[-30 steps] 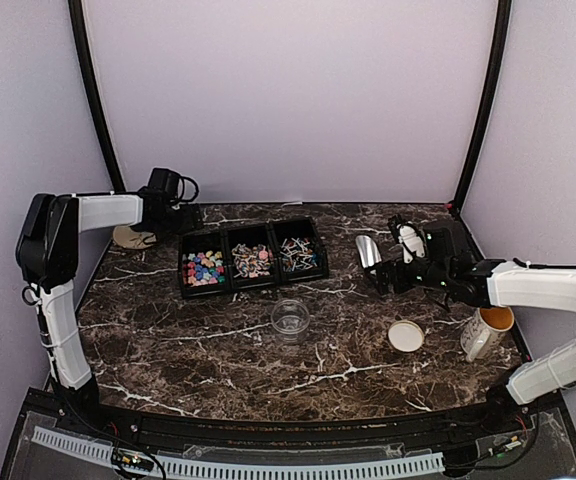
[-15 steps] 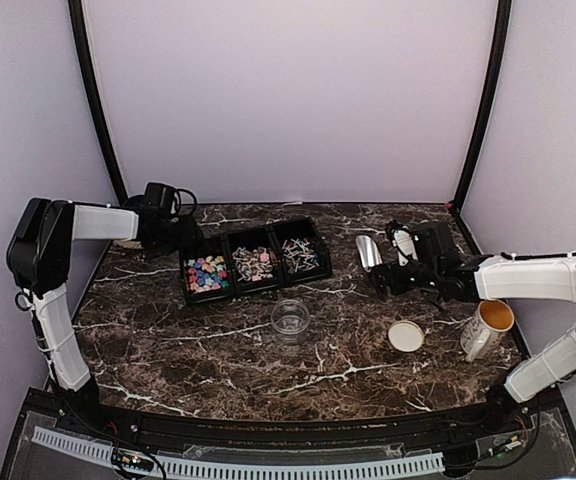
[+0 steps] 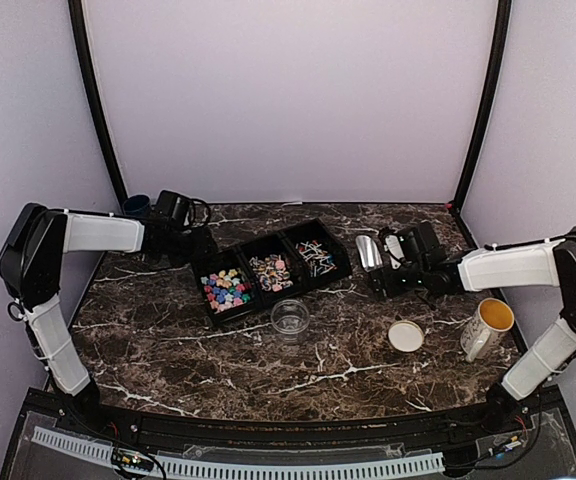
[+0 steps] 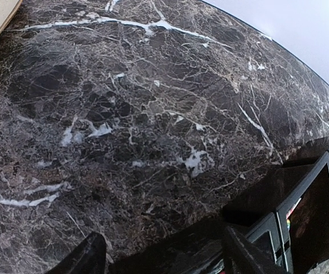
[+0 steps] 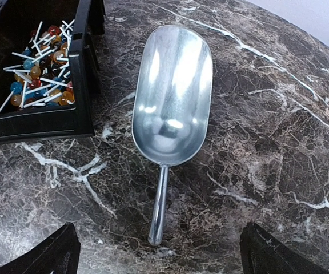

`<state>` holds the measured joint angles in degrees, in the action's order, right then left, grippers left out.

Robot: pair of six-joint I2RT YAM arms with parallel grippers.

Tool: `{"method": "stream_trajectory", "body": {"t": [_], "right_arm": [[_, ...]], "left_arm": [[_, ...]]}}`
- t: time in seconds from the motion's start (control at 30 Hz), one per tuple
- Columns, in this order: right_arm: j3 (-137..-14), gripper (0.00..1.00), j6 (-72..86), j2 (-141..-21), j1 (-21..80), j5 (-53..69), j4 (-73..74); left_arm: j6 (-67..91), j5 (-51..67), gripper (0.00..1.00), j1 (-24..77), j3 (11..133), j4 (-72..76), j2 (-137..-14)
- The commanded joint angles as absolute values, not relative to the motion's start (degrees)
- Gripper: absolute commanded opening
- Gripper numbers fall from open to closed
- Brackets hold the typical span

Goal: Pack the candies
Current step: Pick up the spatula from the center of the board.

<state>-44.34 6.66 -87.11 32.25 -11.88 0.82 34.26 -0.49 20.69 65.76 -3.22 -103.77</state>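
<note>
Top external: left tool (image 3: 199,253), open at tray (image 3: 258,302) of candies (image 3: 226,288), swung it rightward.

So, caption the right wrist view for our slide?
Open right gripper poised over a metal scoop lying beside the black tray of lollipops.

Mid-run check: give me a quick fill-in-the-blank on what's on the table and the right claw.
1. The tray has ___ compartments.
2. The scoop lies on the table and is ___.
3. The lid lies between the clear cup and the ___.
4. The right claw, at the scoop's handle end, is ___.

Missing words: three; empty; mug; open.
</note>
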Motion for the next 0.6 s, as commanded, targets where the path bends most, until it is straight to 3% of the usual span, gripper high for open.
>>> {"method": "stream_trajectory", "body": {"t": [0.0,0.23,0.57], "right_arm": [[-47.7,0.96,6.5,-90.4,32.7,-14.4,2.6],[-50.3,0.87,6.6,-96.0,32.7,-13.6,3.9],[-51.6,0.74,7.2,-100.3,31.4,-9.5,1.7]], "left_arm": [[34.9,-1.7,0.76,21.1,65.1,-6.8,-99.4],[32.3,-2.5,0.94,21.1,69.6,-13.5,-93.9],[30.2,-7.7,0.99,21.1,67.7,-17.1,-82.3]]}}
